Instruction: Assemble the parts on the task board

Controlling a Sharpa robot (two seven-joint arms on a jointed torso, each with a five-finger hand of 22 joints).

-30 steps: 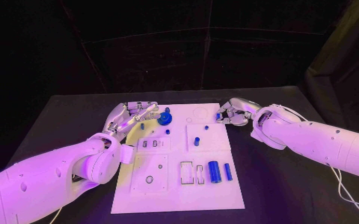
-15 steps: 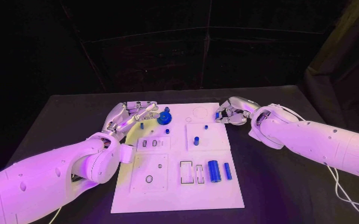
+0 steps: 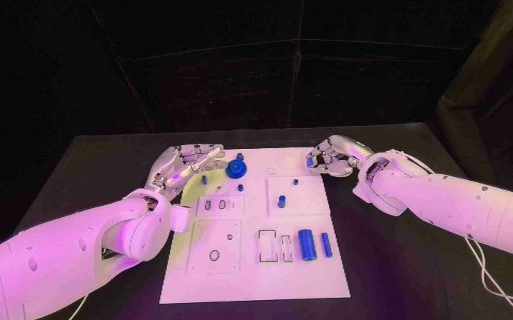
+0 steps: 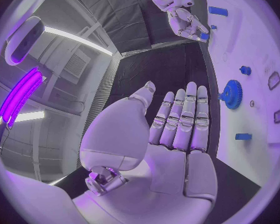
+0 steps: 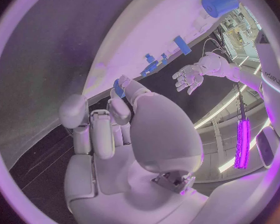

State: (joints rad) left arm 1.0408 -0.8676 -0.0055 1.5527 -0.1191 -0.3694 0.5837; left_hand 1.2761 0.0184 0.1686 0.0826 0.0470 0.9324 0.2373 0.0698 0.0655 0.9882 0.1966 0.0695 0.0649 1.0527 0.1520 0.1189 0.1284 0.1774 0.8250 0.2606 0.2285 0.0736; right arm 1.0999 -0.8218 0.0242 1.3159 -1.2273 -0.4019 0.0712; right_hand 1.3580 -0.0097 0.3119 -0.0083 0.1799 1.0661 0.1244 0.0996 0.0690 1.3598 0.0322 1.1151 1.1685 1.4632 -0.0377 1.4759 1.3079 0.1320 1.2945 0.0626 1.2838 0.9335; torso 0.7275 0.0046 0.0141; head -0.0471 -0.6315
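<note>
Head view: the right hand (image 3: pixel 327 158), curled just right of centre at the task board's (image 3: pixel 256 275) upper right corner, has crept slightly up and to the left compared with a second ago, and a small blue part (image 3: pixel 311 162) sits pinched at its fingertips; I judge it is carrying that piece in toward a seat on the board's upper area, so the placing itself is not yet done; the left hand (image 3: pixel 190 163), left of centre at the board's upper left edge, has barely shifted, fingers spread and holding nothing, close beside the blue gear (image 3: pixel 236 169); in the lower middle of the frame the blue cylinder (image 3: pixel 306 244) and the slim blue bar (image 3: pixel 325 244) lie where they lay before.

Left wrist view: the left hand (image 4: pixel 177 129) shows flat and wide, fingers straight and apart from the blue gear (image 4: pixel 230 94) at centre right; the right hand (image 4: pixel 189 25) hangs at the upper right.

Right wrist view: the right hand (image 5: pixel 124 129) is folded in, the small blue part (image 5: pixel 118 88) gripped at its fingertips just above centre; the left hand (image 5: pixel 190 76) is splayed at the right.
</note>
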